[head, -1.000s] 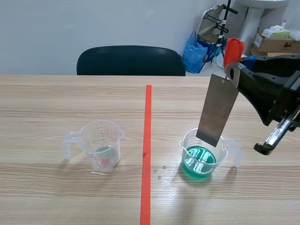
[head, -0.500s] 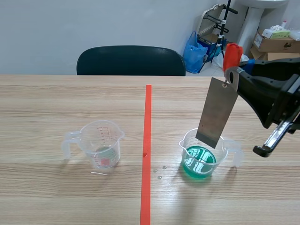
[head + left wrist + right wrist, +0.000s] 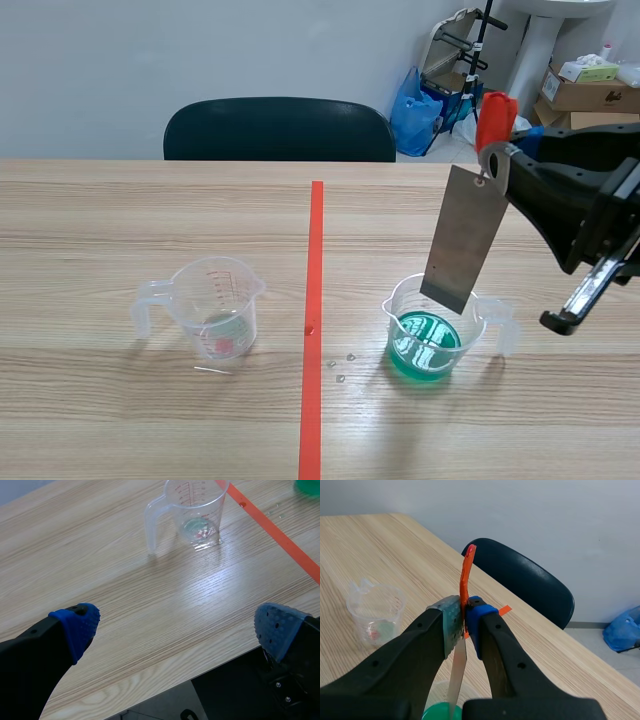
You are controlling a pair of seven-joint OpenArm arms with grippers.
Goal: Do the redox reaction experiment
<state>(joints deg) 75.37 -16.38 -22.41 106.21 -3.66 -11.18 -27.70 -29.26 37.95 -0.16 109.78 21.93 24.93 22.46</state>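
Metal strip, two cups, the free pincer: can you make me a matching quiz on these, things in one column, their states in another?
1. metal strip
2. left cup
3. right cup
4. left pincer

A. holds green liquid
B. open, holding nothing
C. left of the orange tape, nothing above it
D. clamped in the right pincer

Pairs: 1-D, 2-C, 3-A, 4-B

Matt metal plate point(image 3: 463, 238), wood-grain table point(image 3: 150, 210) (smooth)

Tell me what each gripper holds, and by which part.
The right gripper pinches the metal plate at its top end, by the orange tab; the plate hangs below. The left gripper is open, holding nothing.
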